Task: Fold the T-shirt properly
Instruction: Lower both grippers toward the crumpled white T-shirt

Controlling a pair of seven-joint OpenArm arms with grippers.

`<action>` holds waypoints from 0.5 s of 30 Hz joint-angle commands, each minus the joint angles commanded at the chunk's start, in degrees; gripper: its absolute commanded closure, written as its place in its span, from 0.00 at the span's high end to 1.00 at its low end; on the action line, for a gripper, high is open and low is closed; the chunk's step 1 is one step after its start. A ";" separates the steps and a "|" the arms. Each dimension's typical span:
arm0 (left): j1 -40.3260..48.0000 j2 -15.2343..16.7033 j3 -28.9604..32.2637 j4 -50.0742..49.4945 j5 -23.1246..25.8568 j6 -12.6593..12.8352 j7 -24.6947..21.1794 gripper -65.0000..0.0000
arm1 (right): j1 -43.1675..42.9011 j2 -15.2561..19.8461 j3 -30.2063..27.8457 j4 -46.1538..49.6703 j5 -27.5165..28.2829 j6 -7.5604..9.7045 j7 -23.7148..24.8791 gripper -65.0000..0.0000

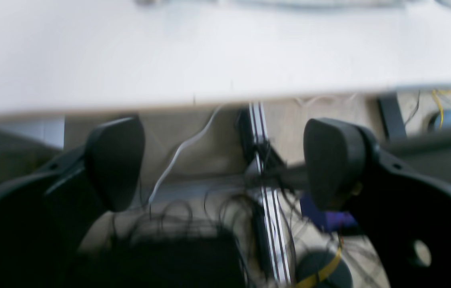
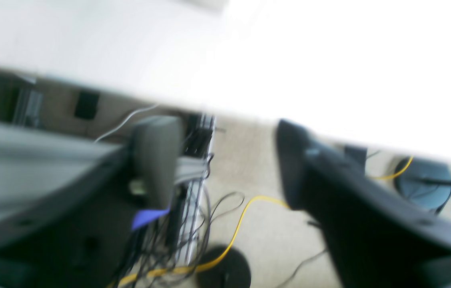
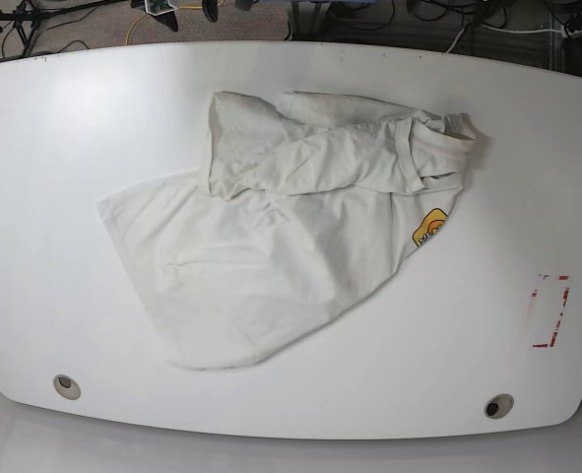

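Note:
The cream T-shirt (image 3: 271, 256) lies crumpled on the white table (image 3: 74, 148) in the base view. Its upper part and sleeves are bunched over the body, and the yellow-orange logo patch (image 3: 429, 229) shows at its right edge. Only the fingertips of one gripper appear in the base view, at the top edge. In the left wrist view my left gripper (image 1: 221, 160) is open and holds nothing, hanging off the table edge (image 1: 209, 96) over the floor. My right gripper (image 2: 225, 160) is also open and holds nothing, likewise beyond the table edge (image 2: 249, 114). Both wrist views are blurred and the T-shirt is not clear in either.
Red tape marks (image 3: 551, 310) sit near the table's right side. Two round grommets (image 3: 66, 386) (image 3: 498, 406) lie near the front edge. Under the table are an aluminium rail (image 1: 265, 192), tangled dark wires and a yellow cable (image 2: 241, 216).

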 joint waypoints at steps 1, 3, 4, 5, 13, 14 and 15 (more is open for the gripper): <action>-0.62 -0.09 0.00 0.00 0.00 0.00 0.00 0.92 | 0.88 0.00 0.09 0.00 0.00 0.00 0.00 0.68; -2.20 -0.09 0.00 0.00 0.00 0.00 0.00 0.92 | 2.64 0.00 0.09 -0.18 0.00 0.00 0.00 0.68; -2.90 -0.09 0.00 0.00 0.00 0.00 0.00 0.92 | 3.34 0.00 0.09 -0.26 0.00 0.00 0.00 0.68; -3.69 -0.09 0.26 0.00 0.00 -0.09 0.00 0.92 | 4.04 0.00 0.09 -0.26 0.00 0.00 0.00 0.68; -9.49 -4.84 7.38 -0.09 0.00 -0.09 2.90 0.92 | 9.14 0.00 -0.18 -0.09 0.00 0.00 0.00 0.69; -10.02 -5.27 8.35 -0.09 0.00 -0.09 3.25 0.92 | 9.58 -0.09 -0.18 -0.09 0.00 0.00 0.00 0.69; -11.16 -5.80 9.85 -0.09 -0.09 -0.09 3.96 0.92 | 10.29 -0.09 -0.18 -0.09 0.00 0.00 0.00 0.69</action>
